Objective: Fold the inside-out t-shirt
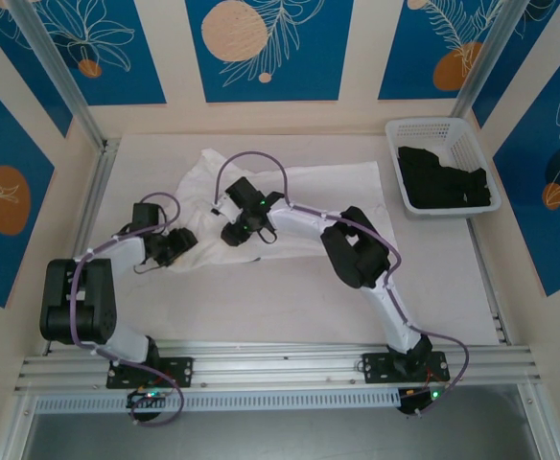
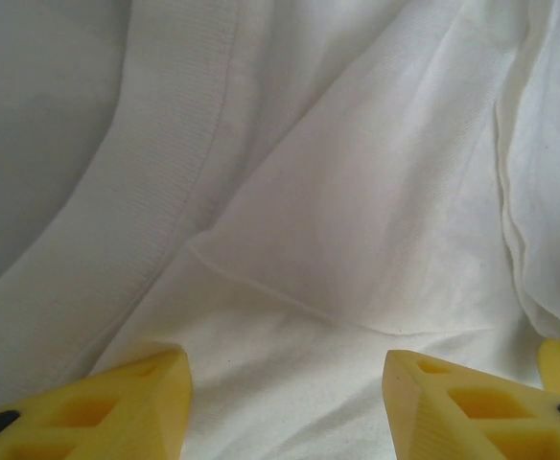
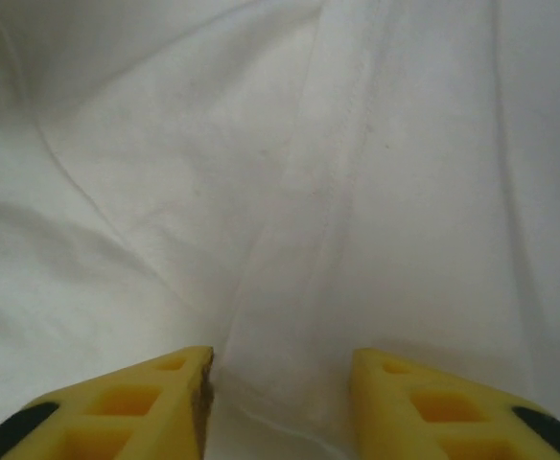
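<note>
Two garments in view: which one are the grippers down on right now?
The white t-shirt spread on the table, under the left gripper and right gripper; the black garment sits apart in the basket at far right.

Inside-out t-shirt (image 2: 338,220) — edges cut off

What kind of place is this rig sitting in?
Probably a purpose-built robot test booth, not a home: aluminium frame posts, decorated blue wall panels, and a mounting rail along the near edge.
</note>
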Available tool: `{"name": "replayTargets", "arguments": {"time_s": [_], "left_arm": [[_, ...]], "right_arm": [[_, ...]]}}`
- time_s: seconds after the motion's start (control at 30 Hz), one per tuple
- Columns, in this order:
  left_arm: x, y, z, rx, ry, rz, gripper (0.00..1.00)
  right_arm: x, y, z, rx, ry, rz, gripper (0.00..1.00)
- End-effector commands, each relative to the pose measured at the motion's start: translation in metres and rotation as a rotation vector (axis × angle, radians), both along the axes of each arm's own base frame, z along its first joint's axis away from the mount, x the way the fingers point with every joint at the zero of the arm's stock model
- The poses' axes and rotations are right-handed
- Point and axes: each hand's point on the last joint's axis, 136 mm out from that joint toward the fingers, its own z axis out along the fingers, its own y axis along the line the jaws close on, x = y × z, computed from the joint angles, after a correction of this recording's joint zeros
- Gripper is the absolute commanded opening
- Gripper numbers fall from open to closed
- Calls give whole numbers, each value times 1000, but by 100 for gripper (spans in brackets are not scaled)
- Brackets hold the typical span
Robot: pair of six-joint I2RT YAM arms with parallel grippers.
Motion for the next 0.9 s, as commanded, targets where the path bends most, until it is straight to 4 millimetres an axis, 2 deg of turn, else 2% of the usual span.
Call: {"name": "replayTargets", "arguments": {"time_s": [0.0, 0.07, 0.17, 0.3, 0.37, 0.43, 0.5, 0.57, 0.6, 0.67, 0.73, 0.87], "left_arm": [[-6, 1, 0, -24, 1, 3, 55], [-8, 2, -3, -23, 7, 6, 55], [-12, 5, -6, -16, 15, 12, 55], [-13, 8, -7, -7, 18, 13, 55], [-13, 10, -6, 1, 16, 15, 55], [-13, 11, -4, 10, 11, 14, 55], [-13, 13, -4, 20, 10, 15, 55], [-12, 14, -1, 27, 7, 16, 55], [-11, 14, 0, 31, 5, 15, 55], [-9, 16, 5, 38, -4, 20, 55], [-5, 18, 11, 48, -20, 27, 56], [2, 23, 28, 75, -67, 45, 56]], "right_arm": [[3, 0, 1, -50, -3, 1, 31], [7, 1, 2, -50, -7, -19, 19], [18, 3, 17, -8, -9, -76, 2], [49, -10, 55, 98, -12, -242, 0], [72, -29, 69, 156, 18, -378, 0], [94, -52, 72, 200, 81, -514, 0], [110, -74, 62, 214, 173, -625, 9], [117, -87, 53, 226, 257, -678, 27], [119, -91, 51, 238, 286, -686, 31], [119, -99, 54, 249, 288, -687, 38], [118, -109, 66, 253, 255, -681, 43], [95, -126, 82, 233, 204, -635, 48]]}}
